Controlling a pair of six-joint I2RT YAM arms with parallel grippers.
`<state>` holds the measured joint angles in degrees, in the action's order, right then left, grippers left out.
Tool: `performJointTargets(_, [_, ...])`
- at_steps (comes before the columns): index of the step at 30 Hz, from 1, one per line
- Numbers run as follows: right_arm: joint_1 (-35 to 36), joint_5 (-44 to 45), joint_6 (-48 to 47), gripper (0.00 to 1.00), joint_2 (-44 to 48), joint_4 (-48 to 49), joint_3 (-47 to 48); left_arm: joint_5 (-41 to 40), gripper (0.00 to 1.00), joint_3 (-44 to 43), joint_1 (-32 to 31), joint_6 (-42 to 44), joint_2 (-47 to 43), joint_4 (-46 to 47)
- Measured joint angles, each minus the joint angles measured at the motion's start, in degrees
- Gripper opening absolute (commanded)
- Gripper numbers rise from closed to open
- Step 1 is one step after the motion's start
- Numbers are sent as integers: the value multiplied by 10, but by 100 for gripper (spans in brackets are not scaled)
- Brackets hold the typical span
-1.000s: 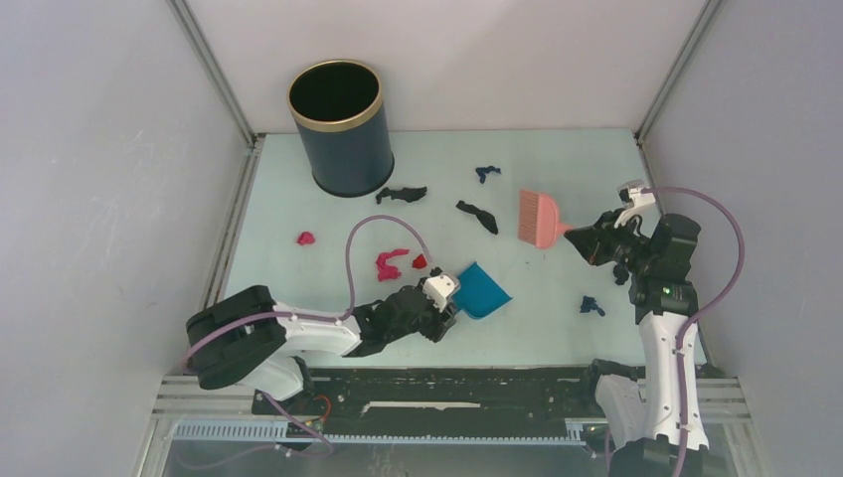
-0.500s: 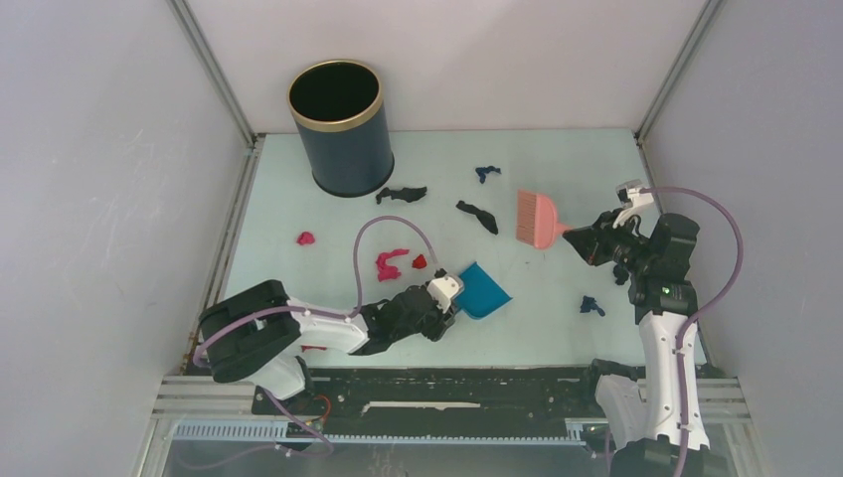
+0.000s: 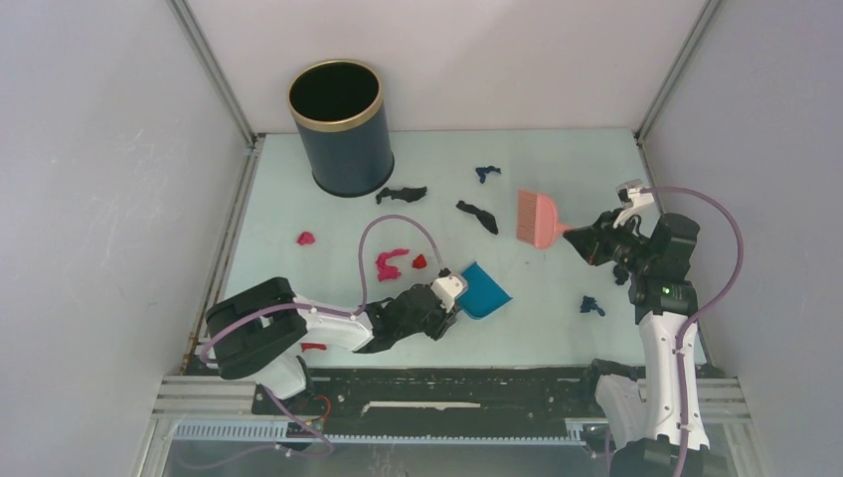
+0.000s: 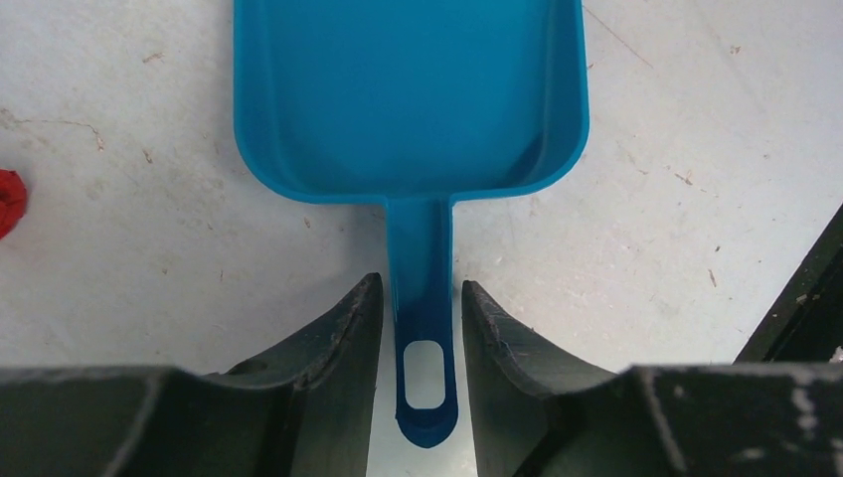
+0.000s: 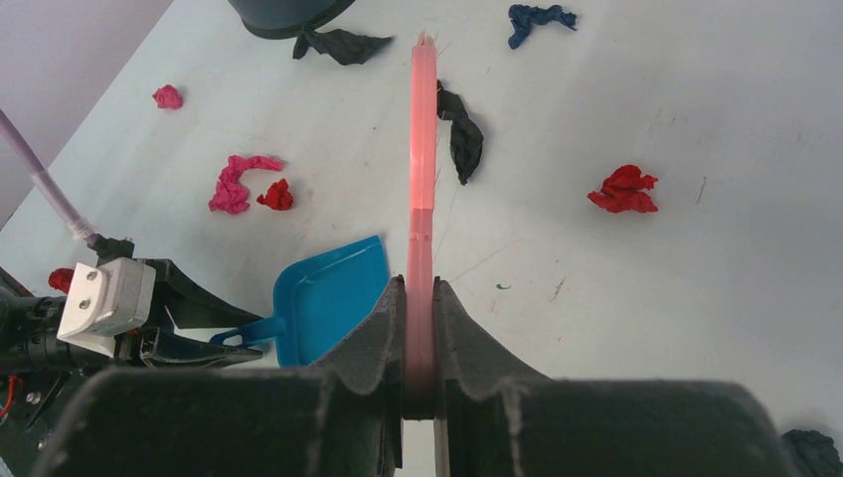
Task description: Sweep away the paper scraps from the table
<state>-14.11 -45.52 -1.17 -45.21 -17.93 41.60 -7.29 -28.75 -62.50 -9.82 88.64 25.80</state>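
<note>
Paper scraps lie on the mint table: pink ones, a red one, black ones, dark blue ones. The blue dustpan lies flat and empty. My left gripper straddles its handle, jaws slightly apart with thin gaps on both sides. My right gripper is shut on the pink brush, held edge-on over the table. A red scrap lies right of the brush.
A dark round bin with a gold rim stands at the back left. White walls and grey rails enclose the table. A red scrap lies left of the dustpan. The black front rail runs along the near edge.
My left arm's elbow has shifted right and the gripper has partly closed around the dustpan handle. The dustpan, the brush and the right arm have hardly moved.
</note>
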Motion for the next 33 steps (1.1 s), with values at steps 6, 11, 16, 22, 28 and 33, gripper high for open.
performJointTargets(6, [-2,0,0,0,0,0,0,0,37,-11,0,0,11,-8])
performJointTargets(11, [-5,0,0,0,0,0,0,2,33,-20,0,0,15,-13])
performJointTargets(16, [-8,-1,0,0,1,0,0,2,28,-20,0,0,15,-20])
performJointTargets(22, [-11,-1,0,0,0,0,0,12,22,-36,0,-2,8,-55])
performJointTargets(28, [-24,-1,0,0,-1,0,0,22,24,-49,-9,-5,-49,-100])
performJointTargets(33, [-27,-1,0,0,-1,0,0,30,24,-49,-14,-14,-58,-98])
